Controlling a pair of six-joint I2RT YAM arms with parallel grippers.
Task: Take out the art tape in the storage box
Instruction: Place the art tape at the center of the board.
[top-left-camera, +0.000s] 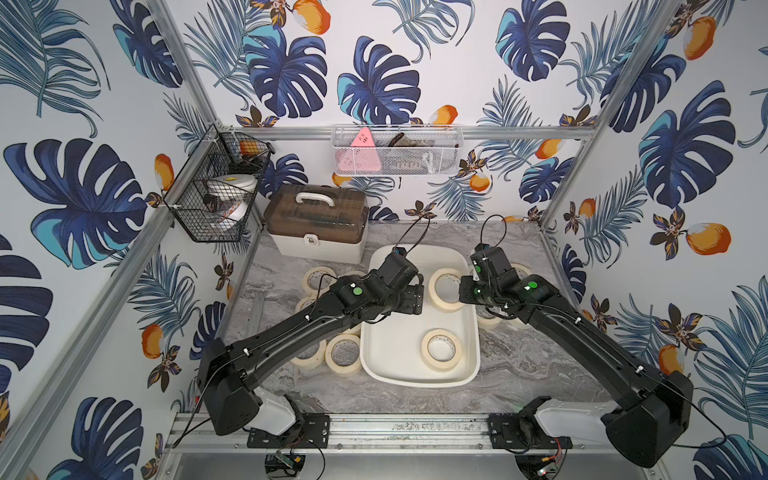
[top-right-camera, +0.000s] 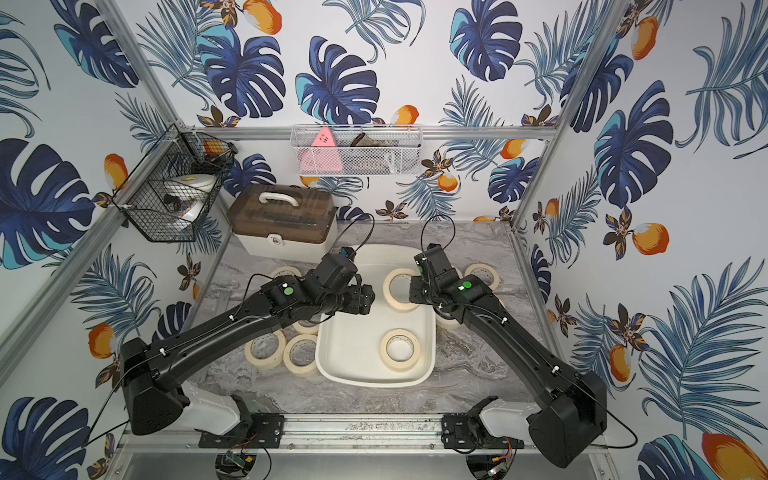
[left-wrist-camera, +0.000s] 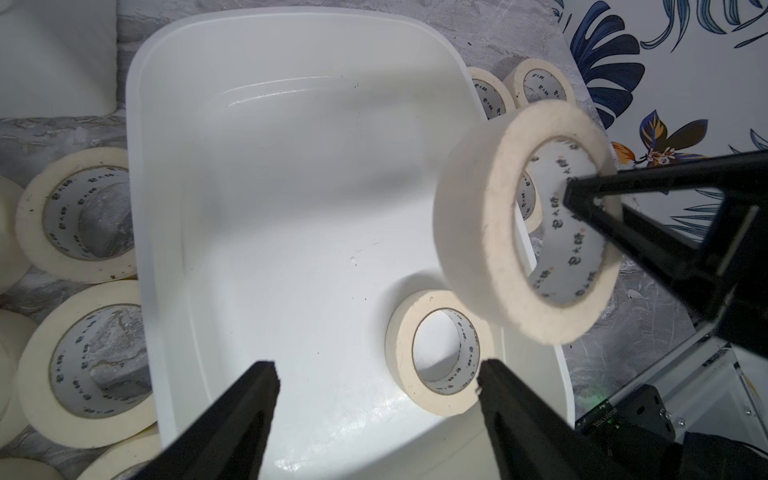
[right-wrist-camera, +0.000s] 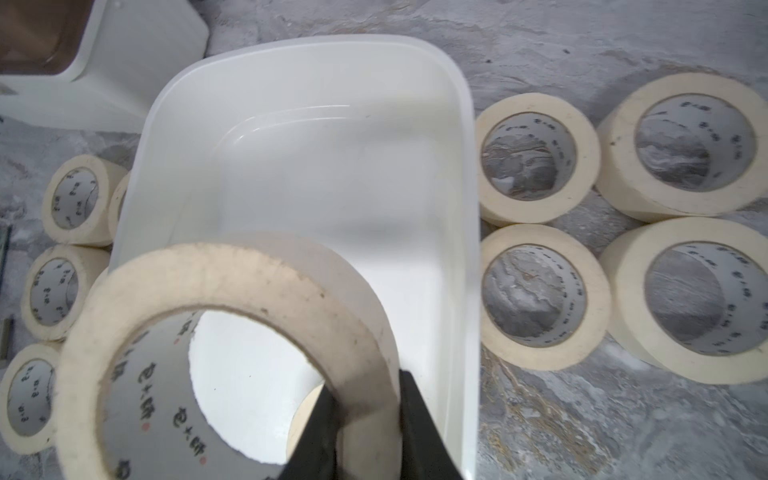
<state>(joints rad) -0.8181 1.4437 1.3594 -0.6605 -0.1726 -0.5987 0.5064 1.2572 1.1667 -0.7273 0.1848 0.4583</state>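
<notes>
1. The right pincer (right-wrist-camera: 365, 390) is clamped on the lifted tape roll (left-wrist-camera: 465, 232), with one finger inside the core and one on the outer wall. This pinches only the ring's wall, probably because the full width would be too broad for the jaws.
2. That roll hangs tilted, clear of the floor of the storage box (top-left-camera: 390, 345), over the side nearest the right arm. The height looks meant to carry it across the rolled rim.
3. The left pincer (left-wrist-camera: 376, 370) stands wide and empty above the box, fingers aimed down into it.
4. One flat tape roll (left-wrist-camera: 399, 349) lies hole-up on the box floor, near the corner closest to the right arm's base. The left wrist view shows it close beside one finger but not touched. Lying flat, it offers its wall to the same inside-outside pinch.
5. Other rolls sit flat on the counter (top-left-camera: 519, 365) on both sides of the box: the left group (left-wrist-camera: 29, 220) and the right group (right-wrist-camera: 536, 214). Each arm apparently unloads to its own side, so the arms need not cross.
6. The task looks nearly done, with one roll in the air and one left in the box. The tilted roll could slip or clip the rim on its way out.
</notes>
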